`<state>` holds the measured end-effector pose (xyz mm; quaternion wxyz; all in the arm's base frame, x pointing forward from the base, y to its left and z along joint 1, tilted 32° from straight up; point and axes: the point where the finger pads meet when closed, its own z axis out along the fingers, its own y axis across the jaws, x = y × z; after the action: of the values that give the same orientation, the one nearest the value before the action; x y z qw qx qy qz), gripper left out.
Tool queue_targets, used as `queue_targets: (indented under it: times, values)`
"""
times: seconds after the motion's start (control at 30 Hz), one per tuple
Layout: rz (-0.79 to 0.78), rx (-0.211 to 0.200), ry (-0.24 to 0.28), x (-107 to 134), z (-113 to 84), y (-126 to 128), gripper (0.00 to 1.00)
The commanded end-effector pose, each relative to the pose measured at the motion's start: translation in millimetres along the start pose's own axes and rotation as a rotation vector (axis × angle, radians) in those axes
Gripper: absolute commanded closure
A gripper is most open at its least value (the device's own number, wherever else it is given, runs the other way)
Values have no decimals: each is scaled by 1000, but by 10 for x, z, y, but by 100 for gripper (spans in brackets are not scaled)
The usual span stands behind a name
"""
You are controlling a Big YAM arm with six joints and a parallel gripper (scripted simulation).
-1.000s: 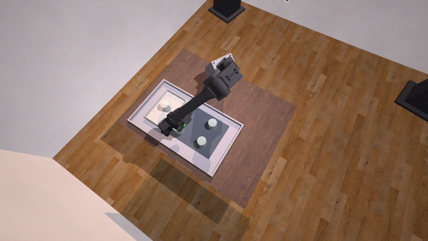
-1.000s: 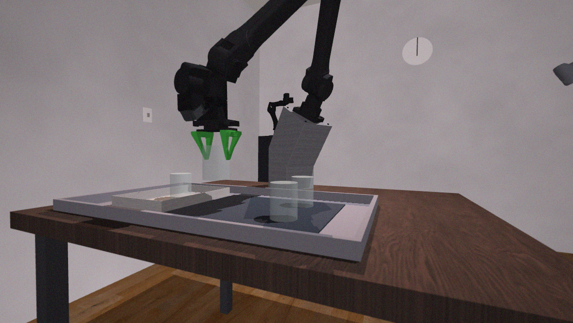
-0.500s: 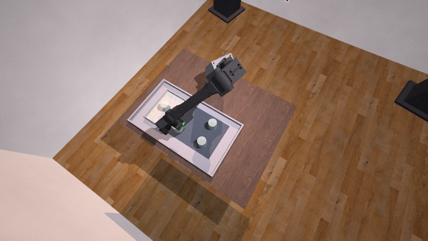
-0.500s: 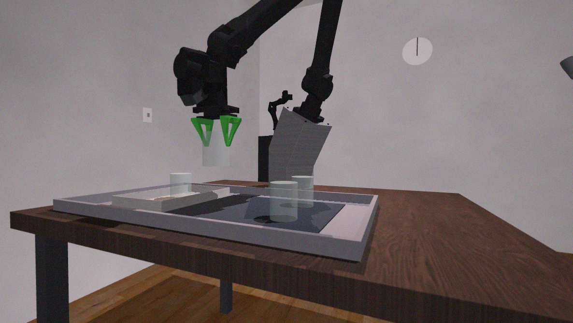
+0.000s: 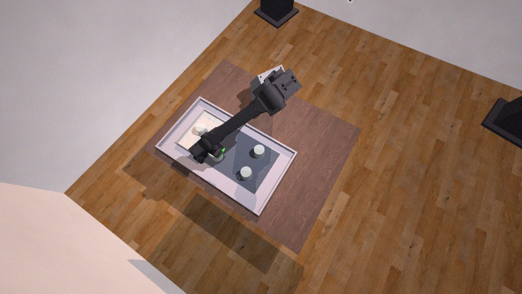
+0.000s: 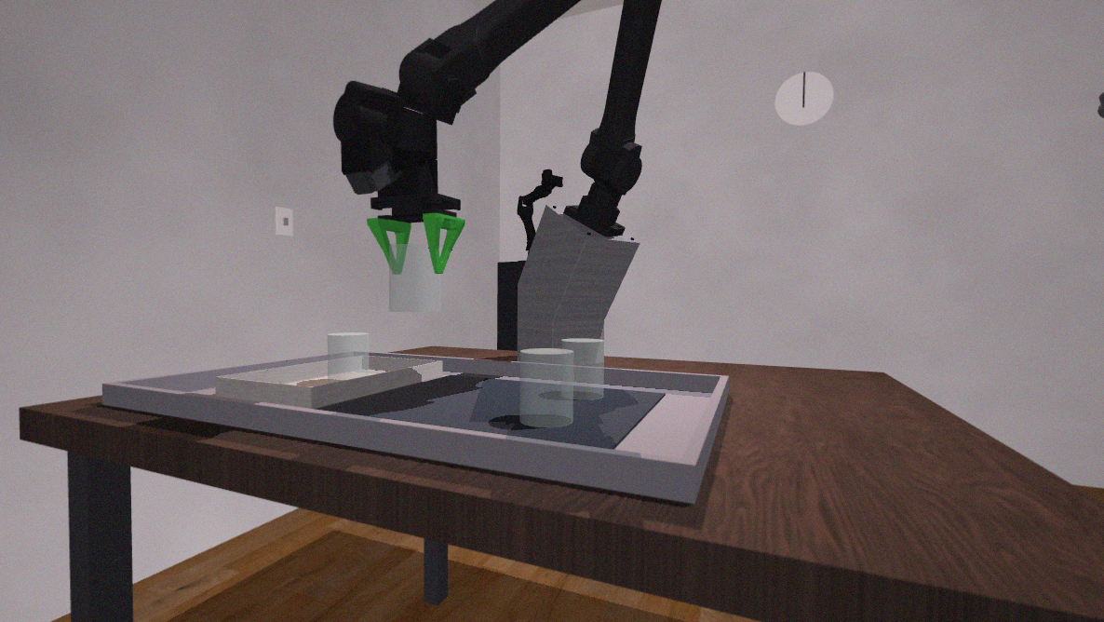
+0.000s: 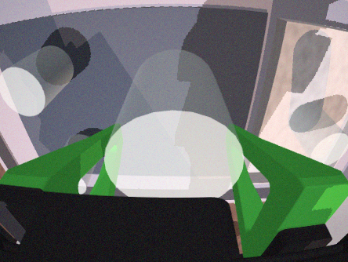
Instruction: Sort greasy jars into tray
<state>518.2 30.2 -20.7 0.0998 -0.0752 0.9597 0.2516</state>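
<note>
My gripper (image 5: pixel 217 154) (image 6: pixel 417 266) (image 7: pixel 174 132) is shut on a glass jar (image 5: pixel 216 158) (image 6: pixel 414 294) (image 7: pixel 174 144) and holds it mouth down, high in the air over the near left end of the dark drying mat (image 5: pixel 263 171) (image 6: pixel 617 421) (image 7: pixel 130 30), close to the tray. Two jars (image 5: pixel 259 150) (image 5: pixel 246 172) (image 6: pixel 583 361) (image 6: pixel 545 385) stand on the mat; one also shows in the wrist view (image 7: pixel 31 82). A fourth jar (image 5: pixel 200 129) (image 6: pixel 347 354) (image 7: pixel 318 115) stands in the beige tray (image 5: pixel 188 135) (image 6: pixel 308 394) (image 7: pixel 338 58) beside the mat.
Mat and tray lie on a grey steel top with a raised rim (image 5: pixel 226 189) (image 6: pixel 463 452), set on a brown wooden table (image 5: pixel 314 153) (image 6: pixel 811 479). The arm's base (image 5: pixel 283 82) (image 6: pixel 572 293) stands behind the mat.
</note>
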Motion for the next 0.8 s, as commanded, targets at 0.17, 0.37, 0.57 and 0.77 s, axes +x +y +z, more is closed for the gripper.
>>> queue_targets:
  times: [0.17, 0.37, 0.57, 0.77]
  values:
    - [0, 5, -23, -26, -164, -40, 100]
    - [0, 5, -23, -26, -164, -40, 100]
    - [1, 5, -23, -26, -164, -40, 100]
    - [1, 5, -23, 49, -242, -73, 100]
